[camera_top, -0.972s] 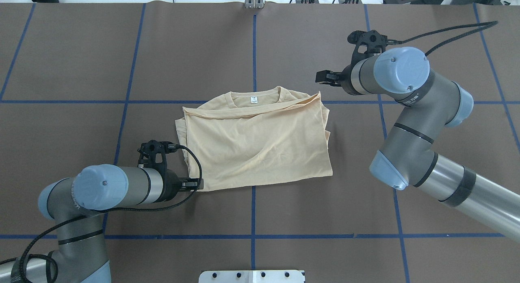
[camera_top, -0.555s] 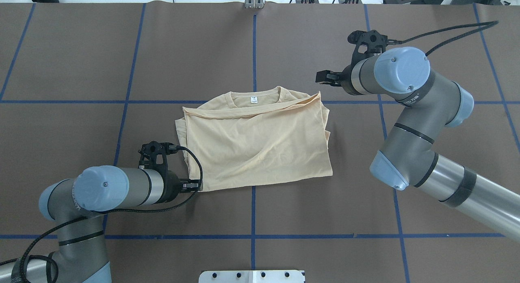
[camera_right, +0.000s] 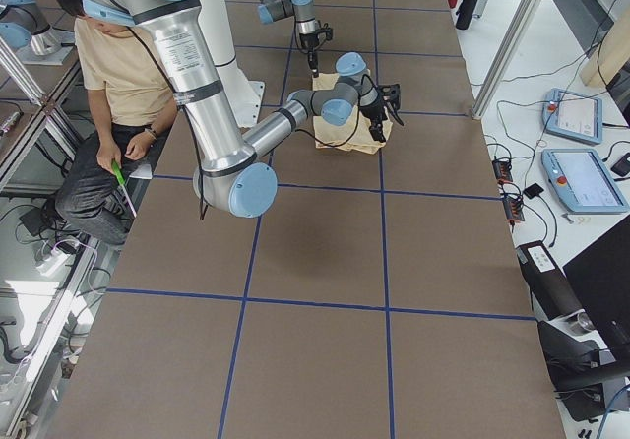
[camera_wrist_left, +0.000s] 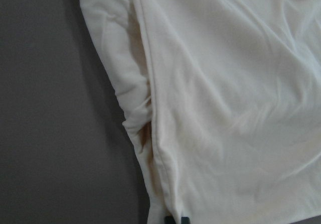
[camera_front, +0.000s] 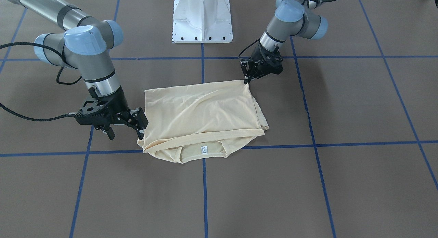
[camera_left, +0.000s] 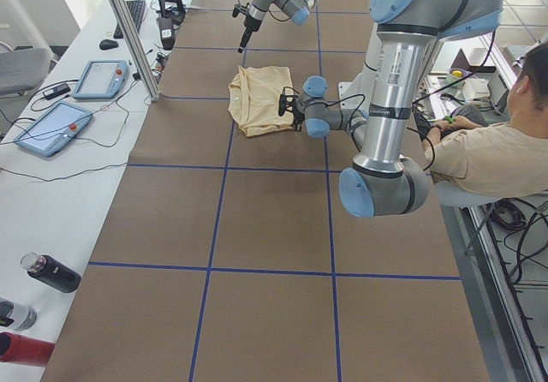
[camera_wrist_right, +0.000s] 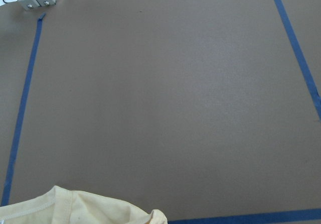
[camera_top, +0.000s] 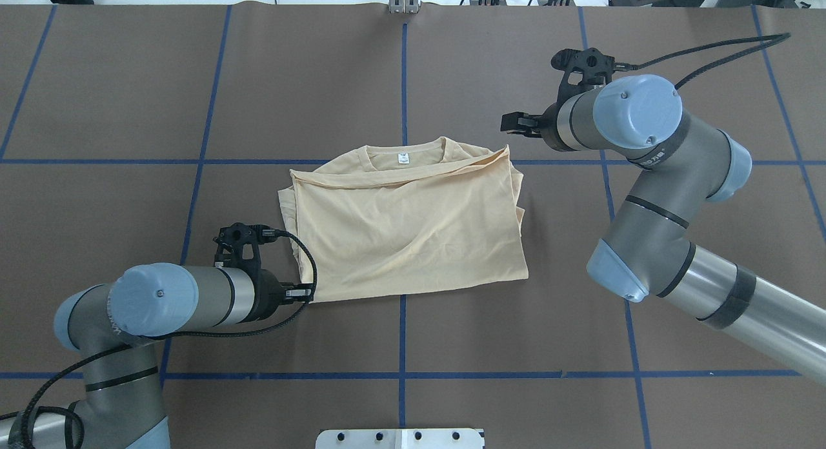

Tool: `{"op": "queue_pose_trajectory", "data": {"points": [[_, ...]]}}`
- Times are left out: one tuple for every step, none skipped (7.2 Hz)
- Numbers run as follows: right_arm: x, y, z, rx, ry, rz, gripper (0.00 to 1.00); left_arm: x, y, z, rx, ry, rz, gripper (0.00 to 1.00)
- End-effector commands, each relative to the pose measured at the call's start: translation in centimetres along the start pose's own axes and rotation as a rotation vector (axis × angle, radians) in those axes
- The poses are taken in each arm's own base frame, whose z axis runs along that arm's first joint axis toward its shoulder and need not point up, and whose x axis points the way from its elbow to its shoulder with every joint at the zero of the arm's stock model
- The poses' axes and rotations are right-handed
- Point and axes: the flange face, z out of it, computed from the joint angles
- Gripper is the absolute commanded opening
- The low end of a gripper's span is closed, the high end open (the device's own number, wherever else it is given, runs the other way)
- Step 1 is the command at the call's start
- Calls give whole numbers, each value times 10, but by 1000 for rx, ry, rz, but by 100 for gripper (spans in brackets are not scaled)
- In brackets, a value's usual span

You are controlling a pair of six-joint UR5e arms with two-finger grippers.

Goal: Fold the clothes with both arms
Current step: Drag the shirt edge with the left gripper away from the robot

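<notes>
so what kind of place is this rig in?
Likely a robotics lab: brown table gridded in blue tape, teach pendants on a side bench, a person seated alongside.

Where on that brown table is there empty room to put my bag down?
Most open: the far side of the brown table, beyond the collar of the pale cream-yellow shirt, and both table ends. Crowded: the shirt's corners, where the black left gripper and black right gripper sit, and around the white pedestal base.
</notes>
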Motion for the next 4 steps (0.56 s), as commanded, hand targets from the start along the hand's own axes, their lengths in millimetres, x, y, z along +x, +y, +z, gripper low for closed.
{"op": "queue_pose_trajectory", "data": {"points": [[0, 0, 1, -1, 1, -2, 100, -30, -31, -16, 54, -42, 64, 0], [-1, 0, 1, -1, 1, -4, 100, -55, -77, -22, 123, -91, 106, 0], [-4, 0, 0, -1, -4, -2, 100, -86, -125, -23, 182, -159, 134, 0], [-7, 0, -3, 1, -11, 4, 100, -93, -183, -23, 243, -202, 178, 0]]}}
